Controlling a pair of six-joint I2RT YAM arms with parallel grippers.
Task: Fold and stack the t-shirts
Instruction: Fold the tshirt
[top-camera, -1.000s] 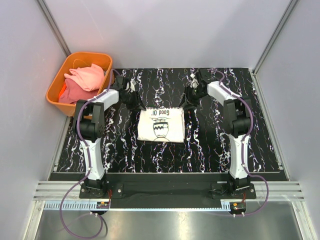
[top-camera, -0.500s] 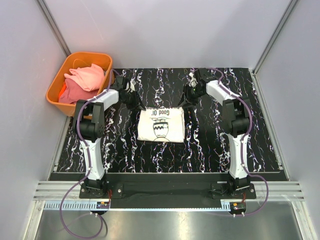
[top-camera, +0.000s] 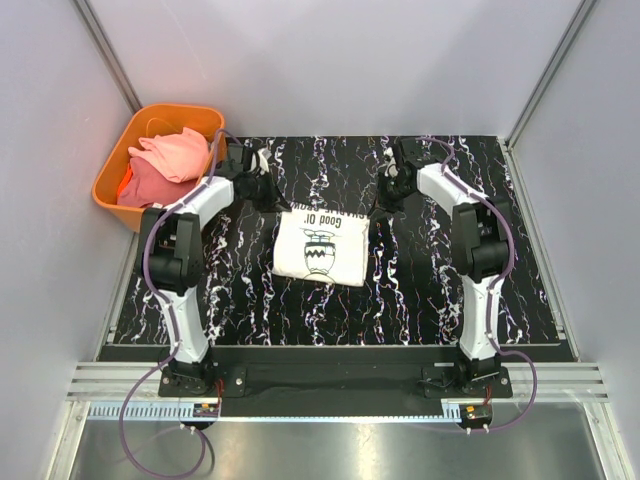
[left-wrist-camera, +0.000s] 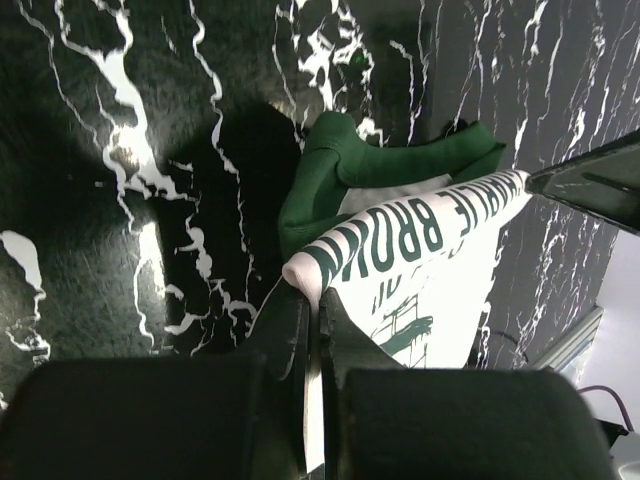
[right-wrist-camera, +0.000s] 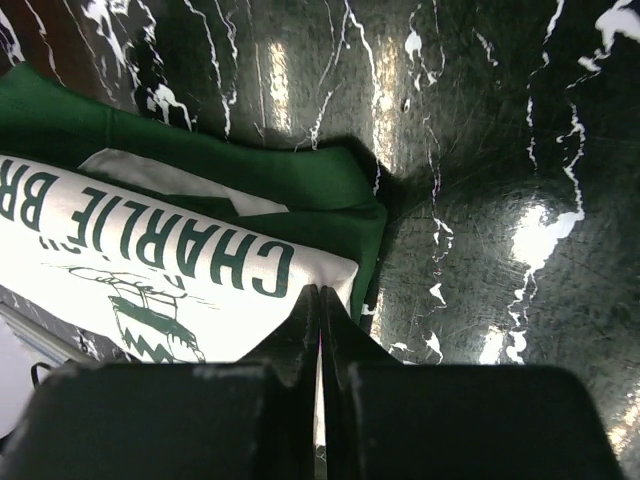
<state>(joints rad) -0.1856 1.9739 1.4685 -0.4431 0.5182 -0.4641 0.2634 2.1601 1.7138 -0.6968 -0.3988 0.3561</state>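
A cream t-shirt (top-camera: 322, 247) with dark green sleeves and a cartoon print lies folded in the middle of the black marbled table, its far edge lifted. My left gripper (top-camera: 272, 203) is shut on the far left corner of it; the left wrist view shows cream cloth (left-wrist-camera: 400, 270) pinched between the jaws at my left gripper (left-wrist-camera: 312, 300), with a green sleeve (left-wrist-camera: 380, 165) beyond. My right gripper (top-camera: 380, 208) is shut on the far right corner; in its wrist view my right gripper (right-wrist-camera: 319, 296) pinches the printed cream edge (right-wrist-camera: 180, 270). Pink and coral t-shirts (top-camera: 165, 165) fill the basket.
An orange basket (top-camera: 118, 150) stands off the table's far left corner. The black marbled table top (top-camera: 440, 290) shows bare on both sides of the shirt. Grey walls with metal posts close in the back and sides.
Both grippers have shut on the far corners of the cream t-shirt and the left one has moved slightly away from me and upward, lifting its far edge off the table.
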